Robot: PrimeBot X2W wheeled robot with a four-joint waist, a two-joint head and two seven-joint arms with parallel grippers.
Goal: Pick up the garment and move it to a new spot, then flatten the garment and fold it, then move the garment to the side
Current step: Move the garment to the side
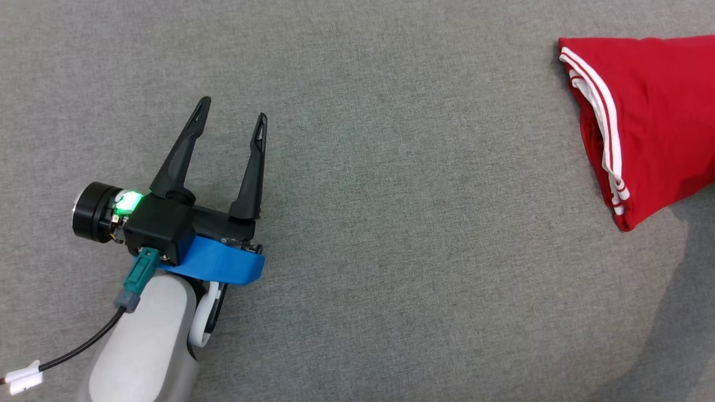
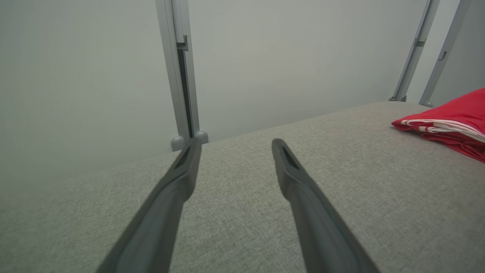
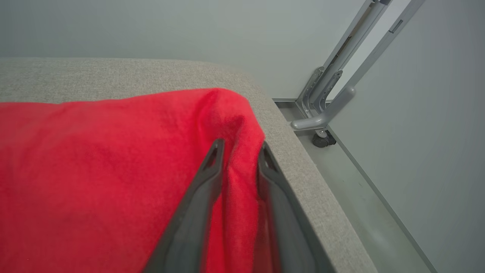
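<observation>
Garment [image 1: 653, 123]: one, red, with white striped trim along one edge, folded in layers. It lies at the right-hand edge of the grey upholstered surface [image 1: 391, 223], well apart from the left gripper [image 1: 234, 109].

Right gripper [image 3: 241, 144]: one, two dark fingers. A raised ridge of the red fabric stands between them near the surface's edge. Whether they pinch it or stand loose around it cannot be told from this angle.

Left gripper: one, two dark fingers spread wide, holding nothing, over bare upholstery.

Fittings on the left wrist: one blue tape band [image 1: 223, 268], one green light [image 1: 128, 201], one teal connector [image 1: 142, 273], one black cable [image 1: 78, 349] bearing one white tag [image 1: 22, 379], too small to read.

Grey metal posts: one upright [image 2: 180, 72], two slanted [image 2: 413, 53] past the far edge.

Castor wheel [image 3: 322, 140]: one, black.
</observation>
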